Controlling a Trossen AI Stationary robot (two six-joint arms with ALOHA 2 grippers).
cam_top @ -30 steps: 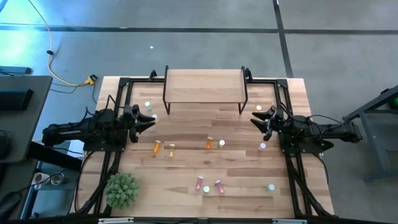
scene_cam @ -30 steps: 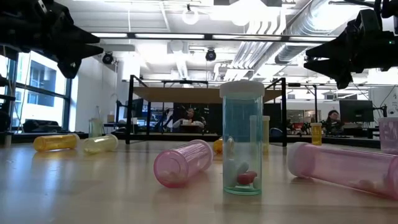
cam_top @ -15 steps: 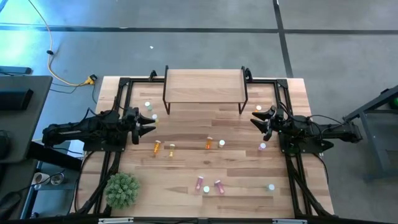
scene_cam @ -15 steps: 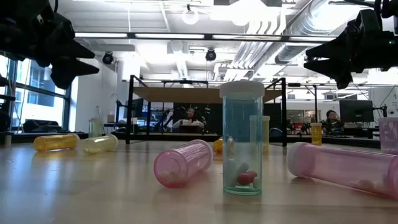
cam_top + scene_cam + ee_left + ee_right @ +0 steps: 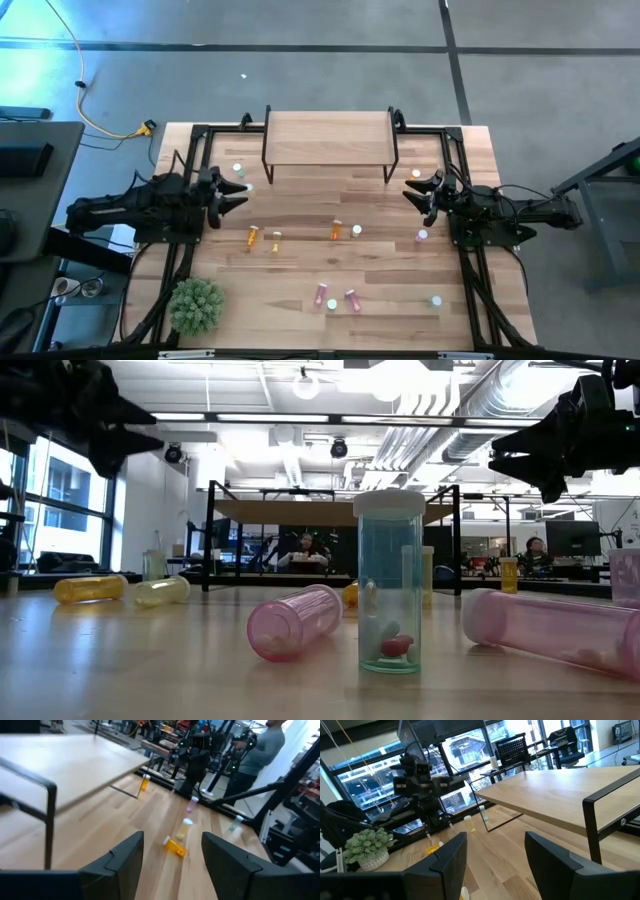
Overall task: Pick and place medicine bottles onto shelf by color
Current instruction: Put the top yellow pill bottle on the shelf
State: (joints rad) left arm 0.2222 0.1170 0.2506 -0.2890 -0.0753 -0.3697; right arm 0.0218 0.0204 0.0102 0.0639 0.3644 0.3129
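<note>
The shelf (image 5: 328, 140) stands on black legs at the table's far middle, its top bare. Small medicine bottles lie scattered on the table: an orange one (image 5: 252, 236) and a yellow one (image 5: 275, 239) on their sides, an orange one (image 5: 336, 231), pink ones (image 5: 321, 295) and green ones (image 5: 436, 300). My left gripper (image 5: 243, 192) hovers open at the left, above a pale bottle (image 5: 248, 187), nothing between its fingers (image 5: 125, 862). My right gripper (image 5: 408, 192) hovers open at the right, also holding nothing.
A small potted plant (image 5: 195, 305) stands at the near left corner. Black frame rails (image 5: 190, 180) run along both table sides. In the low view a green bottle (image 5: 390, 585) stands upright close by, between two lying pink ones. A person (image 5: 260, 750) stands beyond the table.
My left gripper has opened its fingers while staying above the table's left side; in the low view it dipped slightly and then rose again. No bottle has moved.
</note>
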